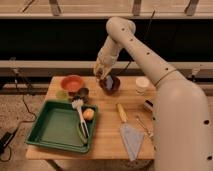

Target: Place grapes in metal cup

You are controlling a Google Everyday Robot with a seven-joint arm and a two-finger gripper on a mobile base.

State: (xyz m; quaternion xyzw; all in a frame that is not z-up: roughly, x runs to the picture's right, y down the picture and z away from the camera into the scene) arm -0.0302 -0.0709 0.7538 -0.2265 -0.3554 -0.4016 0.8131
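My gripper (103, 75) hangs from the arm that reaches in from the right. It is high above the left rim of the dark brown bowl (112, 85) at the back of the table. The grapes do not show plainly; something dark sits at the gripper's tip and I cannot tell what it is. The metal cup (82, 93) stands to the lower left of the gripper, between the orange bowl (72, 82) and the green tray (55, 127). A small light-green cup (62, 94) is to its left.
The green tray holds a white brush (79, 116) and an orange fruit (88, 114). A grey spatula with a yellow handle (131, 140) and a white cup (142, 84) lie on the right half of the table (107, 125).
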